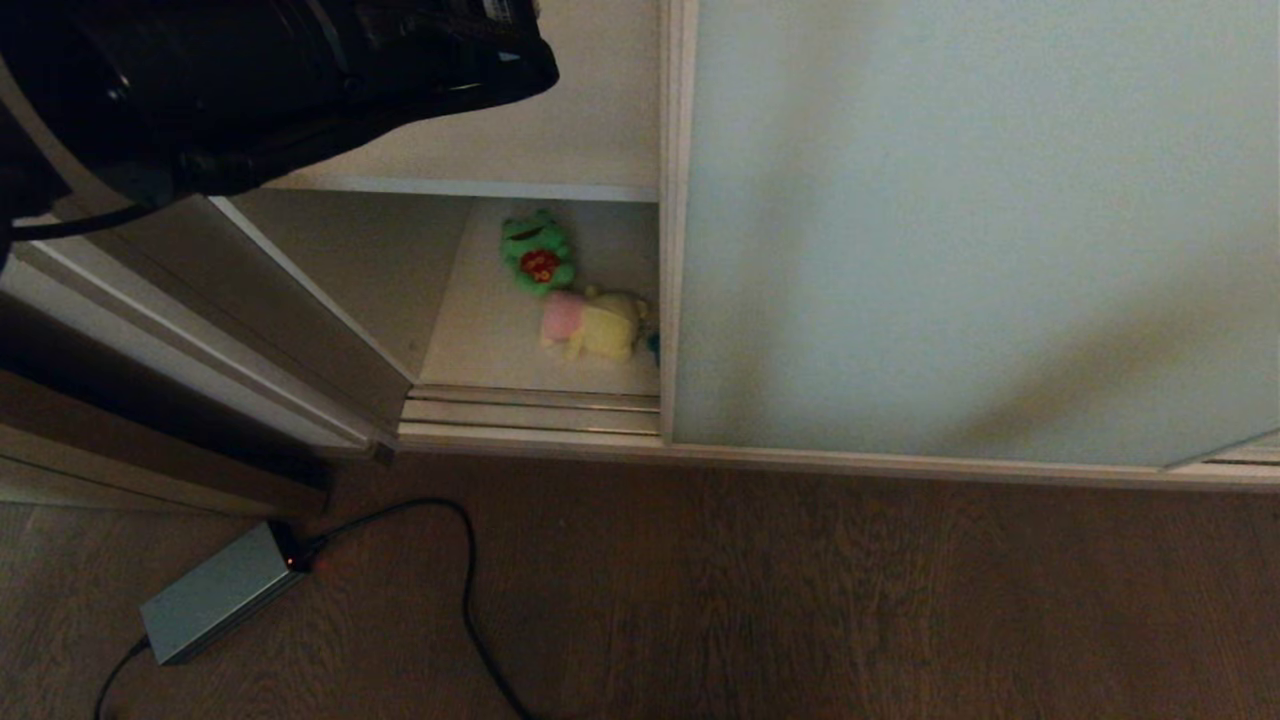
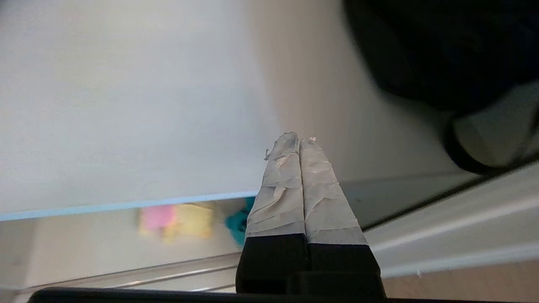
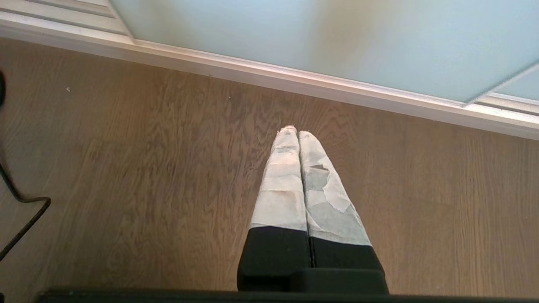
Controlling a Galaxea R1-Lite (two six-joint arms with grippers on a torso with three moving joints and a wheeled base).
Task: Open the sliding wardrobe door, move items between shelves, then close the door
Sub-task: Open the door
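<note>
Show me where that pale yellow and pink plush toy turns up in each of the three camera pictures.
Head view: the yellow plush toy lies on the lower shelf, beside the sliding door's frame, below a green plush toy.
Left wrist view: the toy shows blurred under the upper shelf's front edge, beside the shut left gripper.
Right wrist view: not in it.
Shared landmark: the frosted door.

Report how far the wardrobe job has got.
Done: the sliding wardrobe door stands partly open. In hand: nothing; the left hand is shut and empty by the upper shelf. Left: the yellow plush and green plush lie on the lower shelf; moving them, closing the door.
</note>
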